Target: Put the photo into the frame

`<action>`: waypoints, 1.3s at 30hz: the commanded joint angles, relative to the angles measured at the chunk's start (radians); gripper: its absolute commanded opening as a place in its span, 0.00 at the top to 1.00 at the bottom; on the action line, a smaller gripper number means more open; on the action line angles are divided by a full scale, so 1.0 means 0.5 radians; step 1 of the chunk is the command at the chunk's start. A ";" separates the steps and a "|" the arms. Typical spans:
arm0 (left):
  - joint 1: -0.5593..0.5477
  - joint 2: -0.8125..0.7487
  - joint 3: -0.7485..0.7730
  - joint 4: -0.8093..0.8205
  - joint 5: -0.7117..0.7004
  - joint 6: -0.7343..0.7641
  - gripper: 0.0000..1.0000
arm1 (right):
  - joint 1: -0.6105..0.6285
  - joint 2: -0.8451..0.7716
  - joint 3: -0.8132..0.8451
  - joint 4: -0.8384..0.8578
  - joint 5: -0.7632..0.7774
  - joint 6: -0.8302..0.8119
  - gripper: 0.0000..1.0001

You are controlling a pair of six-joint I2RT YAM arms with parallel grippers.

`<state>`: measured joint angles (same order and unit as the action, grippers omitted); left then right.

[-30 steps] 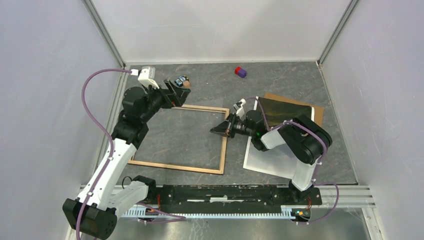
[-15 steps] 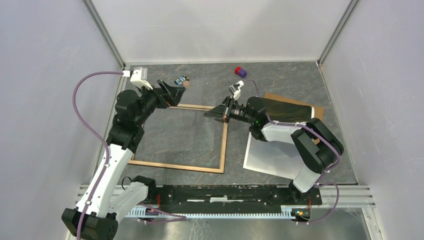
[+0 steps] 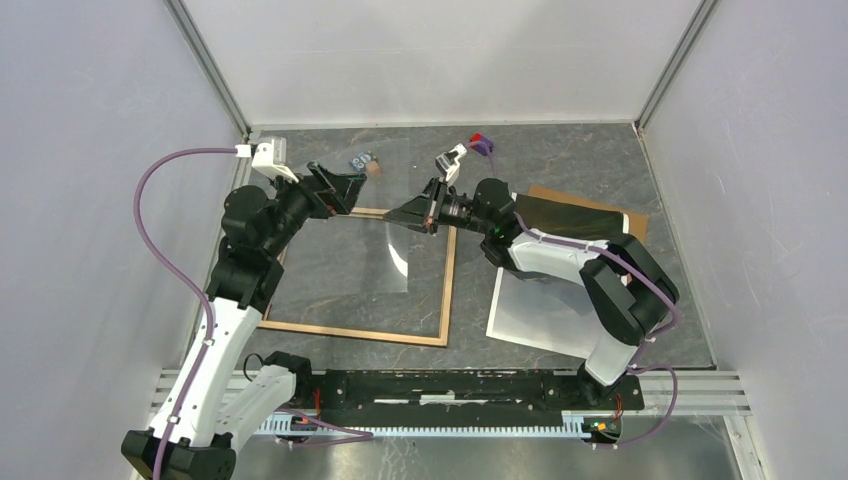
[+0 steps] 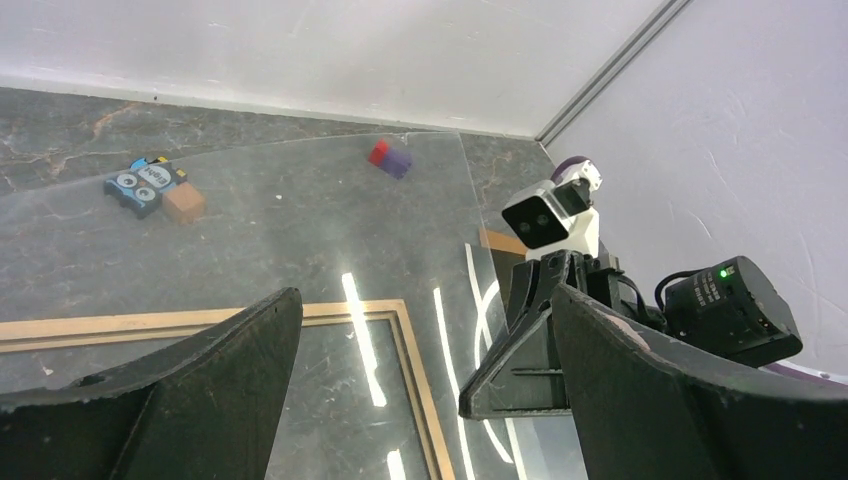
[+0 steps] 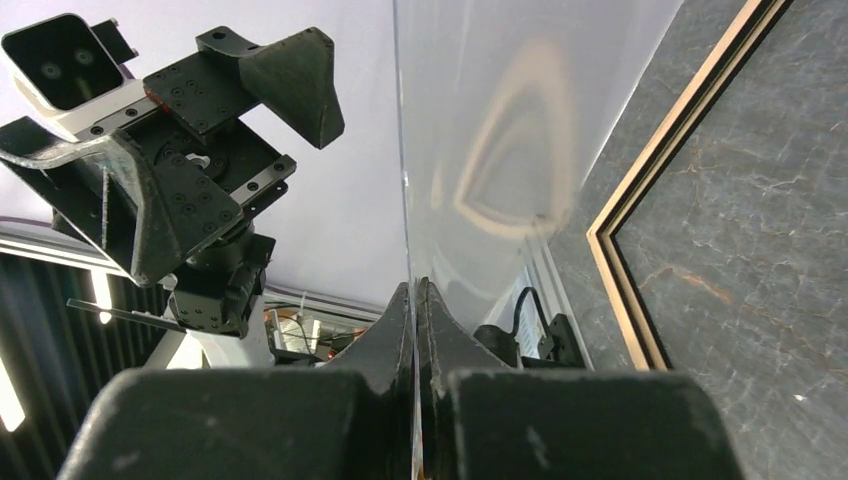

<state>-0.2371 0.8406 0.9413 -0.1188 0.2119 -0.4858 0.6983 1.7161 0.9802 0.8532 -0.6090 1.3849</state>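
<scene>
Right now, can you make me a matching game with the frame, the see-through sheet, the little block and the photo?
Things:
1. frame
2. clear sheet
3. block
4. photo

Where or how:
A. far at the back, red and purple
B. pinched in the right gripper, lifted up
C. lying flat, light wood colour
D. dark, over on the right side

Pairs: 1-C, 2-B, 3-A, 4-D

One frame (image 3: 350, 333), one photo (image 3: 582, 216), one pane (image 4: 280, 230), two toys (image 3: 365, 162) (image 3: 483, 144)
</scene>
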 commanded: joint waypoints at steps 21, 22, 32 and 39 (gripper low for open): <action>0.008 0.036 0.023 0.054 0.011 -0.016 0.00 | 0.103 0.433 -0.233 0.541 0.306 0.231 1.00; 0.008 0.043 0.020 0.060 0.015 -0.022 0.00 | 0.101 0.436 -0.267 0.547 0.304 0.222 1.00; 0.008 0.100 0.007 0.077 0.044 -0.044 0.00 | 0.036 0.372 -0.564 0.583 0.313 0.120 1.00; 0.008 0.107 0.002 0.090 0.058 -0.058 0.00 | 0.029 0.342 -0.675 0.603 0.333 0.094 1.00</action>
<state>-0.2371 0.8917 0.9413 -0.1184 0.2203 -0.4862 0.7158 1.9408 0.6579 1.0843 -0.4583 1.4666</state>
